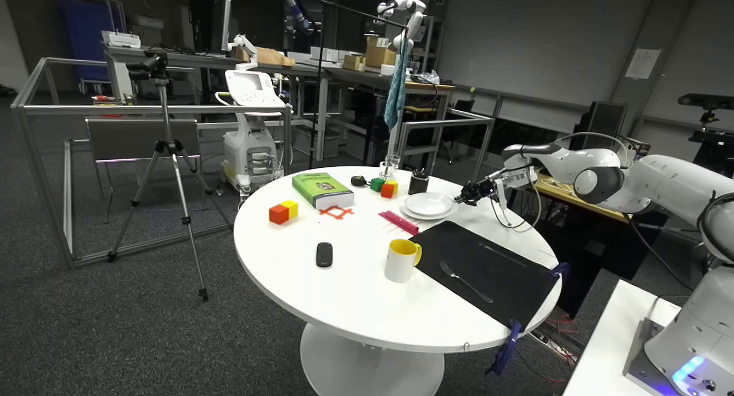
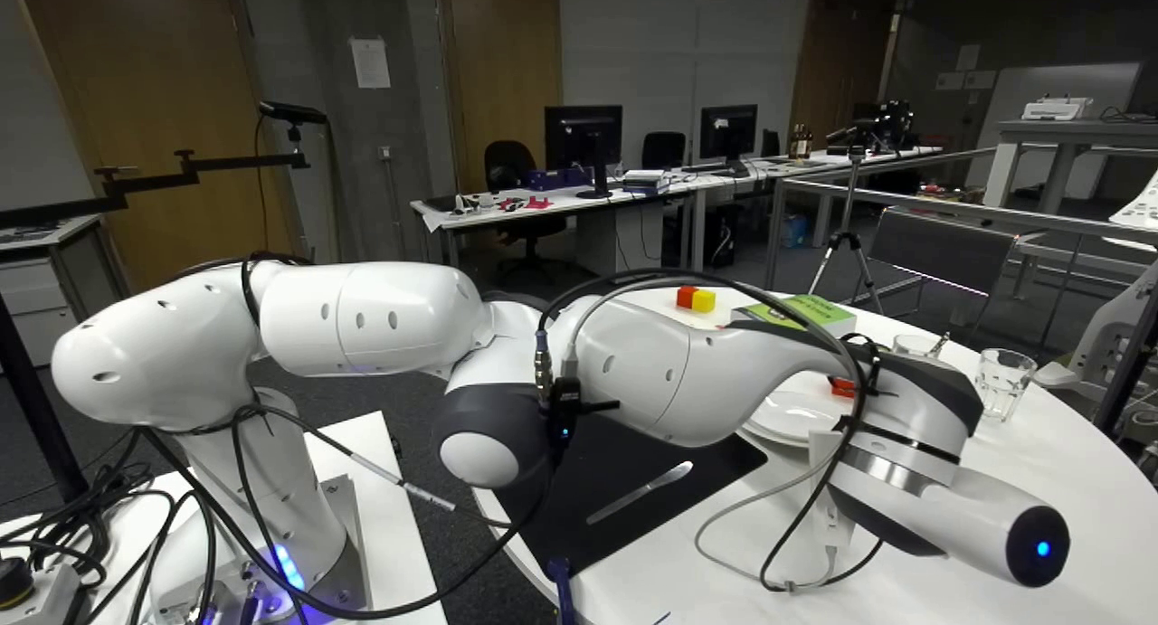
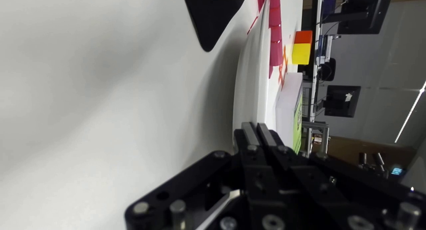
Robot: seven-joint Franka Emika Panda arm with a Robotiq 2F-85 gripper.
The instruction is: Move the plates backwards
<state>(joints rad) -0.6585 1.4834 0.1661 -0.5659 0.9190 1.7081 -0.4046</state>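
1. Two round white plates (image 1: 429,206), one on the other by the look of the rims, sit on the desk (image 1: 355,293), just off the corner of the black mat (image 1: 487,270).
2. And the jaws are right there at the rim! The wrist view shows them pressed together, the rim pinched between them: it looks like a grasp to drag by, not a push.
3. Now the relation it all turns on: the plates lie ahead of the jaws, the rim held between them.
4. No long axis to chase with round plates, and just one arm (image 1: 671,175) reaches in. A drag off the middle could well swivel the stack.
5. The far side looks tight: a pink strip (image 1: 399,223) lies just beyond the plates, likely in the way of a straight drag to that side. Which way "backwards" runs, the views cannot say.
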